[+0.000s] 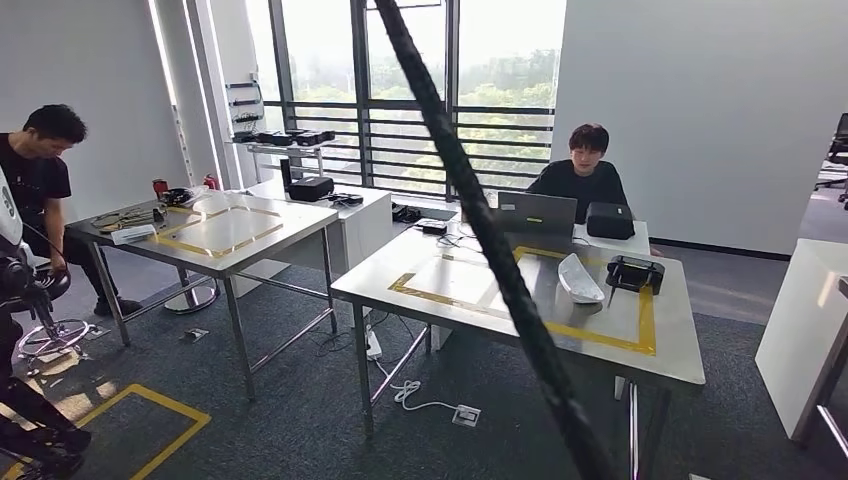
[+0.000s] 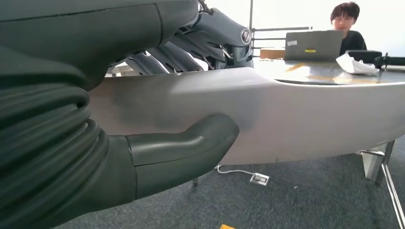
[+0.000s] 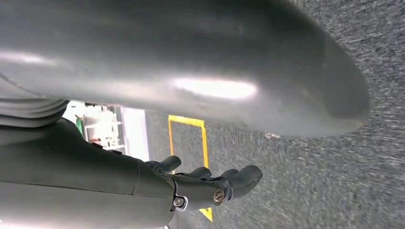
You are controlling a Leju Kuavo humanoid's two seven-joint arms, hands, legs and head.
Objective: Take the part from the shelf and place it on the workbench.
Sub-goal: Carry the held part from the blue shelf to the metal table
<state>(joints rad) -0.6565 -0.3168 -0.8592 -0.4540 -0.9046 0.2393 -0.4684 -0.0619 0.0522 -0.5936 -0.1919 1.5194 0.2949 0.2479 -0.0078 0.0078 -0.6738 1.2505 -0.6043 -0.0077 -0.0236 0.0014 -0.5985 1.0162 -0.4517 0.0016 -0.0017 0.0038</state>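
Evidently my left hand (image 2: 191, 95) clasps the long grey part (image 2: 296, 119) lengthwise for carrying toward the worktop (image 1: 560, 300); my right hand (image 3: 210, 186), beneath that part, curls on nothing.

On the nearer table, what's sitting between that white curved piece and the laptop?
Nothing: the head view shows bare tabletop with a strip of yellow tape between the white curved part and the laptop.

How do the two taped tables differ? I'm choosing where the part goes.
The right table carries a white curved part and a laptop; the left table holds cables. A person sits behind the right table; another person is at the left table's end. Both have pale tops with yellow tape outlines.
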